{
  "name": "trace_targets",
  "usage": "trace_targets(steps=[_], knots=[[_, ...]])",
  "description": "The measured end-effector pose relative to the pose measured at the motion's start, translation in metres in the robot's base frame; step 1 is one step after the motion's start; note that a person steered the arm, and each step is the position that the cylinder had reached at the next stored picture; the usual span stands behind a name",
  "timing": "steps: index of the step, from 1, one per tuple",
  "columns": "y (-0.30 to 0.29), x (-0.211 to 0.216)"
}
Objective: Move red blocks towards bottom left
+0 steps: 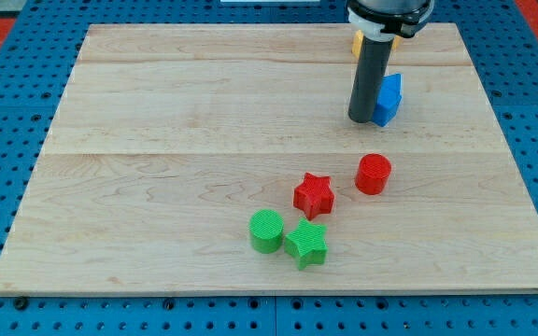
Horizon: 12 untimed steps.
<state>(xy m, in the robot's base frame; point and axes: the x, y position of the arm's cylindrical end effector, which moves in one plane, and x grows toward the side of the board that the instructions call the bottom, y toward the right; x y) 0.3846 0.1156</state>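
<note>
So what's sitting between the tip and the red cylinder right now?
Nothing: in the camera view, only bare wood separates my tip from the red cylinder below it. The blue block touches the rod's right side, off that line.

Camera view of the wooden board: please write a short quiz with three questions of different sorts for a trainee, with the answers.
1. True or false: my tip touches the red cylinder block.
2. Multiple choice: which block lies right beside my tip, on the view's right? A) green star block B) blue block C) green cylinder block
3. Fill in: the red star block lies to the view's ____ of the red cylinder block.

Key
1. False: the tip is apart from it, toward the view's top.
2. B
3. left (slightly lower). A yellow block shows partly behind the rod on the light wooden board.
</note>
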Motion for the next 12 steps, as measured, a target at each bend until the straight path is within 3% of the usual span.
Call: trace_targets(steps=[2, 4, 5, 6, 8, 9, 11, 12], knots=[[-0.042, 0.015], [-0.036, 0.050], [0.044, 0.050], [0.071, 0.076], [-0.098, 0.121], [-0.119, 0.122], [-0.103, 0.132], [-0.170, 0.146]])
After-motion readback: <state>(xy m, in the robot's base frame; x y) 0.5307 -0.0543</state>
